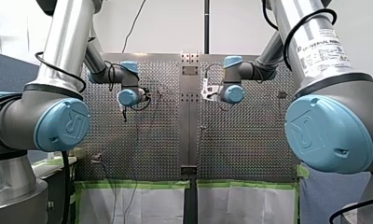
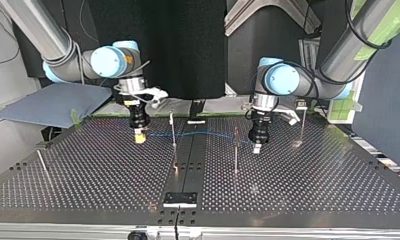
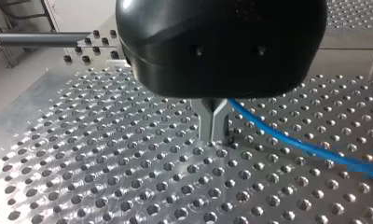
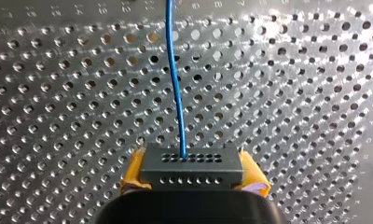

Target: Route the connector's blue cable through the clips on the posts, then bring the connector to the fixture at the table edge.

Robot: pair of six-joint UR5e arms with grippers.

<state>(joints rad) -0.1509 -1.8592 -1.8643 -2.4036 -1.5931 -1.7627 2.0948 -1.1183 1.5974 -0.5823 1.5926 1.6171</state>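
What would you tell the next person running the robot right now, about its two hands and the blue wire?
My right gripper: shut on the connector, a yellow pad on each side.
My left gripper: shut, seemingly on the blue cable.
The cable hangs between both grippers above the table and crosses two posts; whether it sits in a clip I cannot tell.
The connector is far from the fixture.
Left: clip routing, then delivery.
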